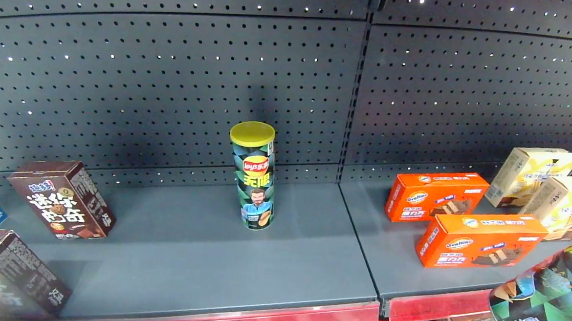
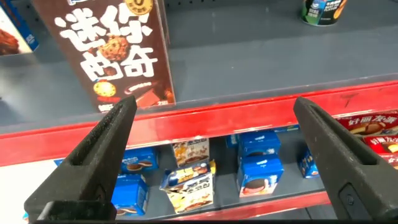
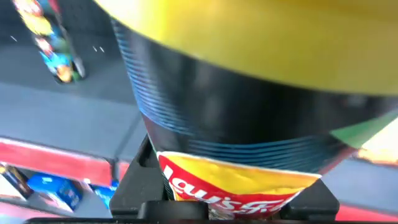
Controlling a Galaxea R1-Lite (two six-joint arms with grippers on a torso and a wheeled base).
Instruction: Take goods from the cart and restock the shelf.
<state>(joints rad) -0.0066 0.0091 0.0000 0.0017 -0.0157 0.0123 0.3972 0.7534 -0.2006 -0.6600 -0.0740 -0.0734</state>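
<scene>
- You are viewing two chip cans: standing can [image 1: 251,175] at centre, held can [image 1: 538,306] at 4 o'clock.
- Left claw [image 2: 214,106] is gaping wide; right claw [image 3: 227,193] is pinching the held can.

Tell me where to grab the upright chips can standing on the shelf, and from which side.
I'd take the chips can around its round body, about mid-height below the yellow lid, coming in level from the front. It stands upright with the pegboard wall close behind it and bare shelf on both sides, which likely leaves room to close in from left and right.
</scene>
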